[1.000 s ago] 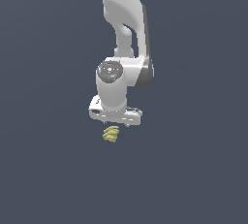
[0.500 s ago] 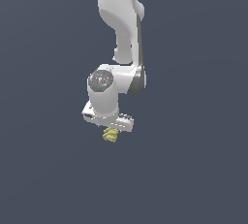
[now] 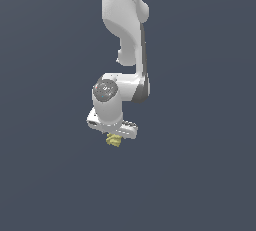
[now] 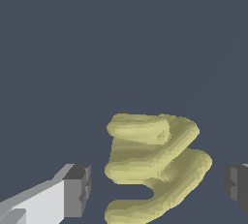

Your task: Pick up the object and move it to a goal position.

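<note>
No readable text, label, brand, number or sign appears in either view.

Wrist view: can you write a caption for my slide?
The tool is open around a lumpy yellow object, with gaps on both sides.

Flat, even render light; sharp, no shadows.
</note>
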Robot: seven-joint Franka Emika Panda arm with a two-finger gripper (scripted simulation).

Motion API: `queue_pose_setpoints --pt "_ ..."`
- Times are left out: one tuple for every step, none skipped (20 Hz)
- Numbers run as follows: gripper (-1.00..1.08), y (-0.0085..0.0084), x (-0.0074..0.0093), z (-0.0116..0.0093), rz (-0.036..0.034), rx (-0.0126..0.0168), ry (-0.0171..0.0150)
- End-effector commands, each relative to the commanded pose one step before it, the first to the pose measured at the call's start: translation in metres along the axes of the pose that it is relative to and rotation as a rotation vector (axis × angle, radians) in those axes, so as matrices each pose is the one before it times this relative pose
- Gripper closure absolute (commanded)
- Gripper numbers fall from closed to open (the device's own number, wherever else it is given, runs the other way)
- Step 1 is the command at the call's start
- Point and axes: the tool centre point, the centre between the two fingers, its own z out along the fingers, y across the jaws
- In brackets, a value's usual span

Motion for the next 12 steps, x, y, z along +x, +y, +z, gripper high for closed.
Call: queue_pose_setpoints --pt "-0.92 0.00040 -0.00057 0.01329 0.00121 -0.00024 -0.00068" --pt "-0.92 0.00016 0.00002 0.00383 0.00048 -0.00002 0.00008" --pt "-0.92 -0.00013 0.00006 0.00308 0.00000 0.00000 0.00000" --pt "-0.92 -0.00011 0.00016 0.00228 0.00000 0.00000 0.00000" --pt "-0.92 0.00022 0.00032 0.00140 0.00048 0.00000 0.00010" --pt "-0.92 -0.00008 0.00037 0.00067 0.00000 0.00000 0.00000" --pt "-0.92 -0.00005 0.00040 -0.00003 0.00000 0.00000 0.00000" --pt "-0.92 -0.00002 0.00017 -0.00015 0.00000 0.00000 0.00000" --pt "1.08 0.00000 0.00000 0.00000 0.00000 0.00000 0.00000" --pt "1.08 0.00000 0.00000 0.00000 0.00000 0.00000 0.00000" --pt "1.08 0.00000 0.00000 0.00000 0.00000 0.00000 0.00000" --pt "1.08 0.00000 0.00000 0.00000 0.00000 0.00000 0.00000"
